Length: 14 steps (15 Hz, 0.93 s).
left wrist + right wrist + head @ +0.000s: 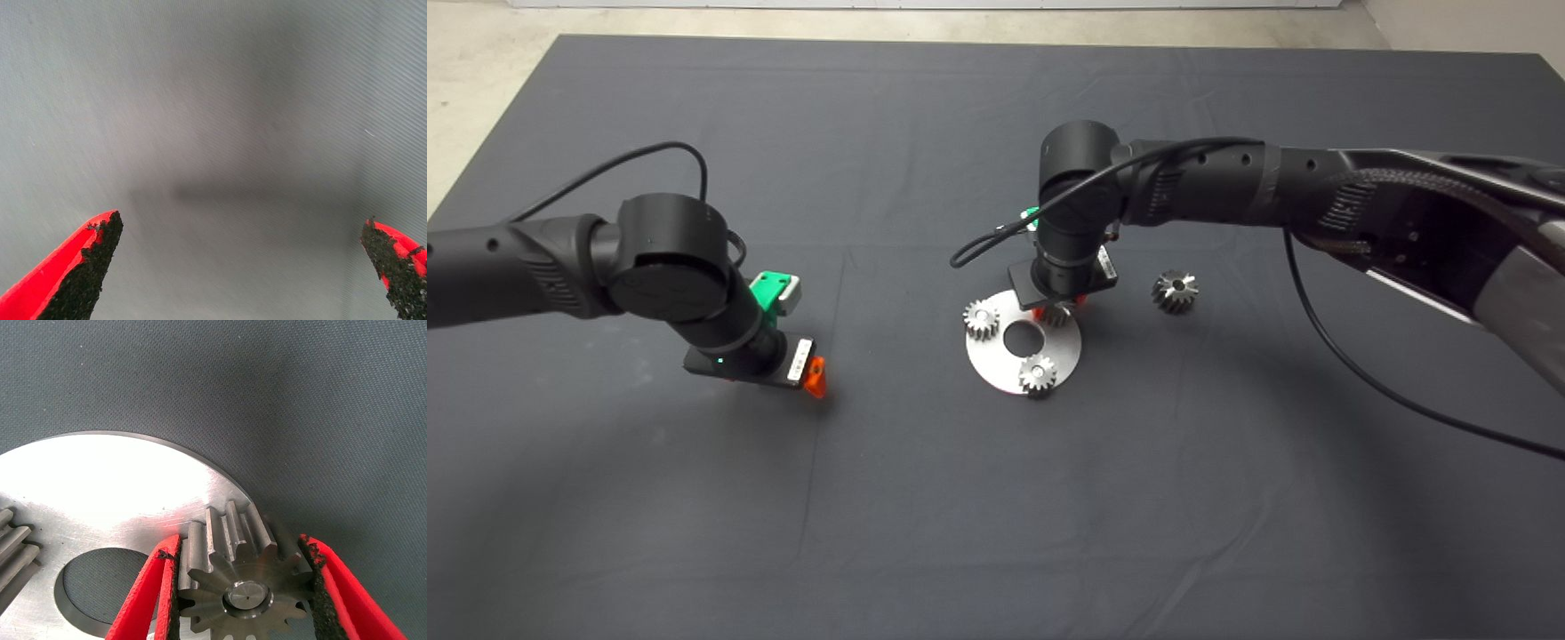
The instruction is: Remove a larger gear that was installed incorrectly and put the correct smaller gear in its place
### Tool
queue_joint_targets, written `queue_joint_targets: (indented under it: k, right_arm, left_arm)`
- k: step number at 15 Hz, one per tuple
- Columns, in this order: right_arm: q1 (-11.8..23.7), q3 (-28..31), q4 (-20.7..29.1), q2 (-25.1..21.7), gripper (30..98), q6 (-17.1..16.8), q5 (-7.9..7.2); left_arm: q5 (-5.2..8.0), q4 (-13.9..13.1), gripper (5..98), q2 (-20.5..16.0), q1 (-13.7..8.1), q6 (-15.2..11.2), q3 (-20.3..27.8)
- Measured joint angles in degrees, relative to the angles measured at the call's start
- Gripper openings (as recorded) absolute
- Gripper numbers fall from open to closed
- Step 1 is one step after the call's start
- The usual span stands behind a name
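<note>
The smaller gear [243, 587] sits on a pin at the edge of the round steel plate [113, 487], the pin's end showing in its centre hole. My right gripper [240, 543] is shut on this gear, one pad pressed against its teeth on each side. From above, the right gripper [1056, 309] stands upright over the plate [1005, 366] and hides most of that gear [1055, 315]. The larger gear [1174, 291] lies loose on the mat to the right of the plate. My left gripper [812, 377] hangs open over bare mat, well left of the plate.
Two bright small gears [981, 319] [1038, 374] sit on the plate around its large centre hole [1022, 337]. The right arm's black cable loops above the plate. In the left wrist view only dark mat shows between the fingers [80, 273].
</note>
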Motion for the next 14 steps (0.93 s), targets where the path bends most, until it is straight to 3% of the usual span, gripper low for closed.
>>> queue_joint_targets:
  k: [2,4,11,14]
  right_arm:
    - [0.02,0.00,-0.02,-0.18,37.8,0.02,0.09]
    - [0.07,0.00,0.00,-0.33,38.0,0.02,0.44]
    - [1.37,1.24,1.07,-1.87,42.1,-0.02,2.65]
    - [1.89,1.40,2.11,-2.25,43.6,-0.02,3.38]
  left_arm:
    - [0.13,-2.34,92.1,1.22,0.00,2.39,-4.00]
    - [0.18,-3.30,92.1,3.04,0.00,3.14,-6.32]
    - [-0.09,-5.38,92.1,3.53,-0.31,3.53,-7.11]
    - [-0.09,-6.80,92.1,3.53,-1.65,3.69,-7.14]
